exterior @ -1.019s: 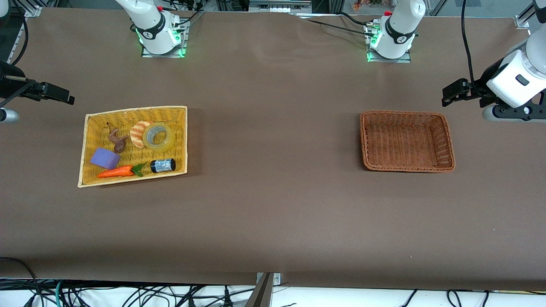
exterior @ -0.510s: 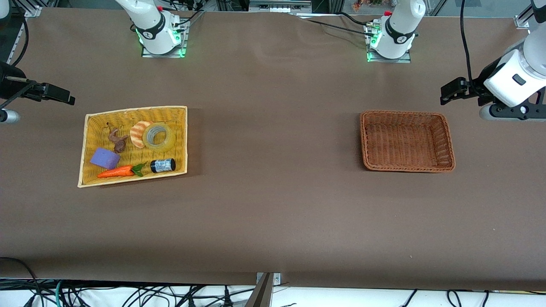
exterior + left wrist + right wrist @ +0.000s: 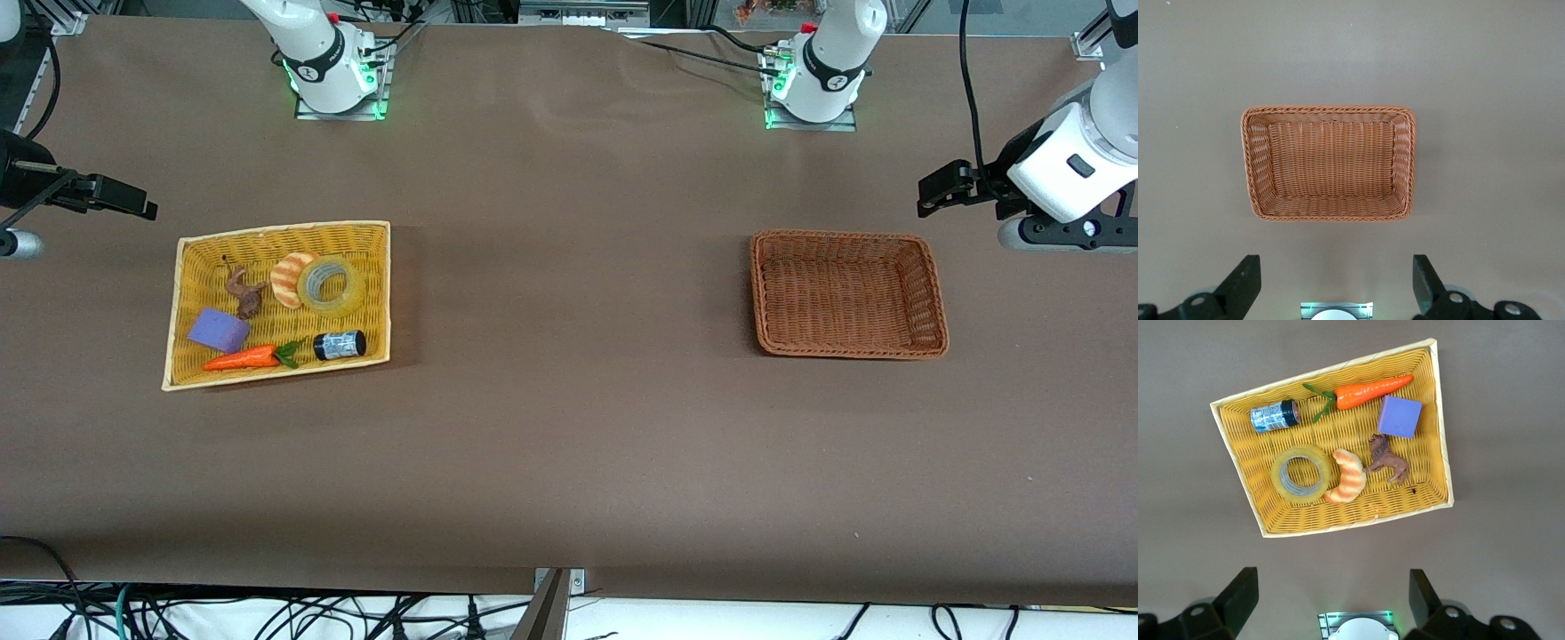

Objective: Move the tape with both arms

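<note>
Tape (image 3: pixel 331 285) lies flat in yellow basket (image 3: pixel 373 233), touching croissant toy (image 3: pixel 290 277). Right claw (image 3: pixel 1331 597) spread wide, empty, high over that basket. Left claw (image 3: pixel 1335 280) spread wide, empty, over brown basket (image 3: pixel 1258 200).

Even, bright overhead light all across the brown tabletop (image 3: pixel 569 444), no glare. Soft short shadows hug the yellow basket (image 3: pixel 373 233) and the brown basket (image 3: pixel 933 293). Green lamps glow at both arm bases. Everything is sharp.
</note>
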